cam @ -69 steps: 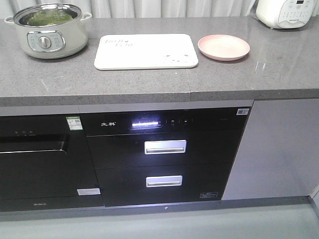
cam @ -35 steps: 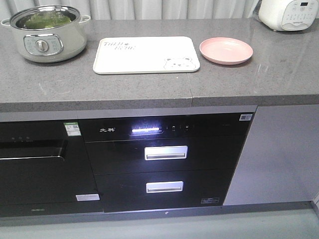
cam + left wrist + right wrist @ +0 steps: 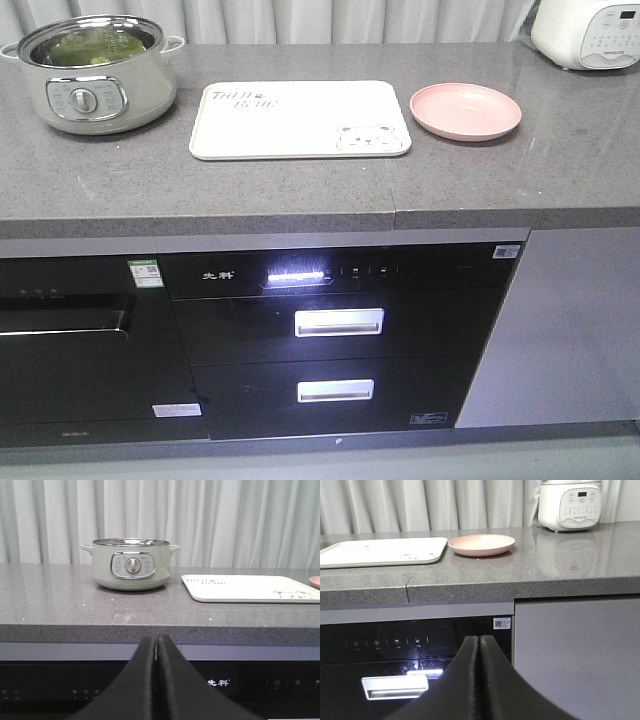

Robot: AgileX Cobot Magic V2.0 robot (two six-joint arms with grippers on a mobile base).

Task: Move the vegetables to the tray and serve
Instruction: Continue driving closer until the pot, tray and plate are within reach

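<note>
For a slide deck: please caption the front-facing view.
Lettuce sits in the electric pot at the counter's left, bear tray and pink plate empty beside it.

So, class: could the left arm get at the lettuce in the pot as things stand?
Probably yes: the lettuce lies in the pot, no lid visible, nothing standing before it; the left gripper, shut, must rise above the rim.

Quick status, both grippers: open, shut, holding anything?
Left gripper: closed, holding nothing.
Right gripper: closed, holding nothing.
</note>
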